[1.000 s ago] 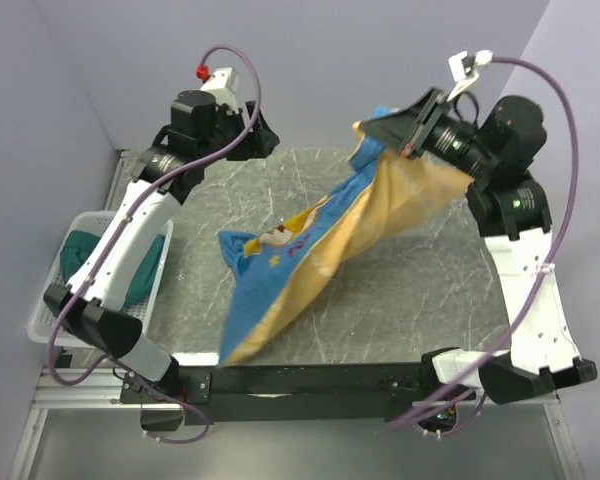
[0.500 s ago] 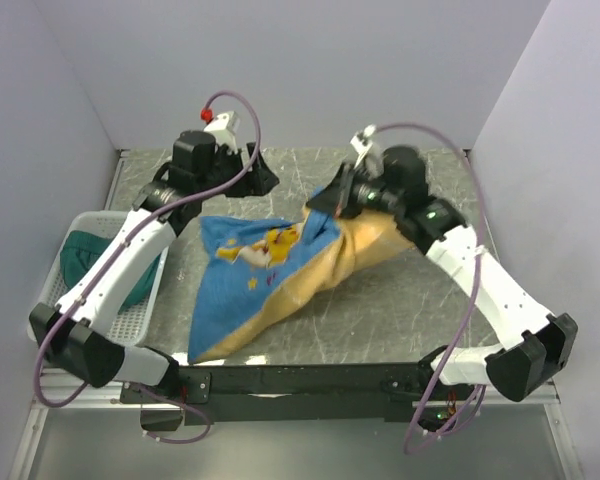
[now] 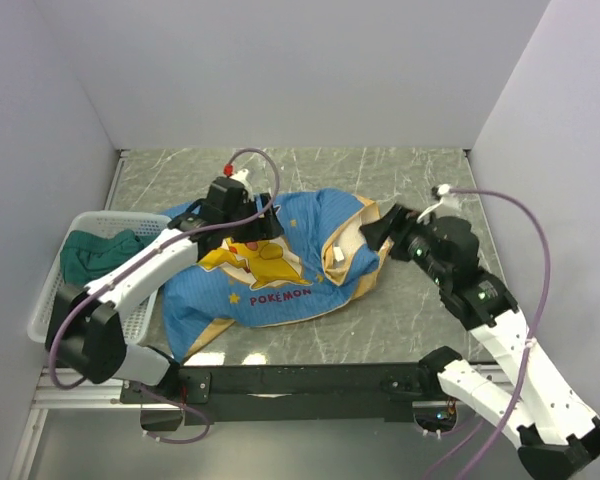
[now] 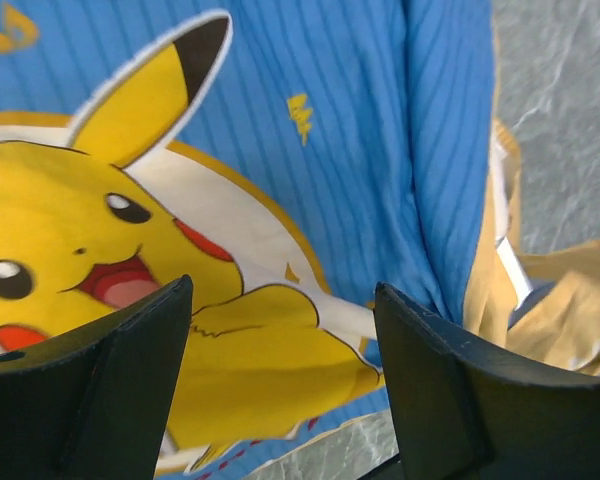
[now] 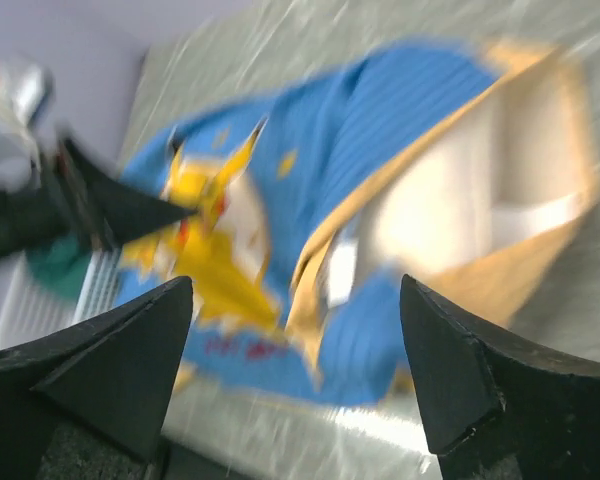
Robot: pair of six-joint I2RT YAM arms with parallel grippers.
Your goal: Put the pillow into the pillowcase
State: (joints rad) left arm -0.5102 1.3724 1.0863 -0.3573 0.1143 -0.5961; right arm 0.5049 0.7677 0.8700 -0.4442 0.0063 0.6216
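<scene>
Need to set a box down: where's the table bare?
Bare table runs along the back wall behind the pillowcase and along the near edge. Crowded: the middle, with left gripper and right gripper; basket holds cloth.

We see the pillowcase (image 4: 380, 150) as finely ribbed blue cloth, matt (the yellow print looks smoother). The table (image 3: 400, 170) has a veined, stone-like grey face. The left gripper (image 4: 282, 290) is matt black plastic; the basket (image 3: 100, 220), white plastic mesh.

place: robot lab cell | cues: plain partition walls (image 3: 280, 70) on three sides | marble-look tabletop (image 3: 410, 310) | left arm (image 3: 150, 270), right arm (image 3: 495, 325) bolted to black rail (image 3: 310, 380)
</scene>
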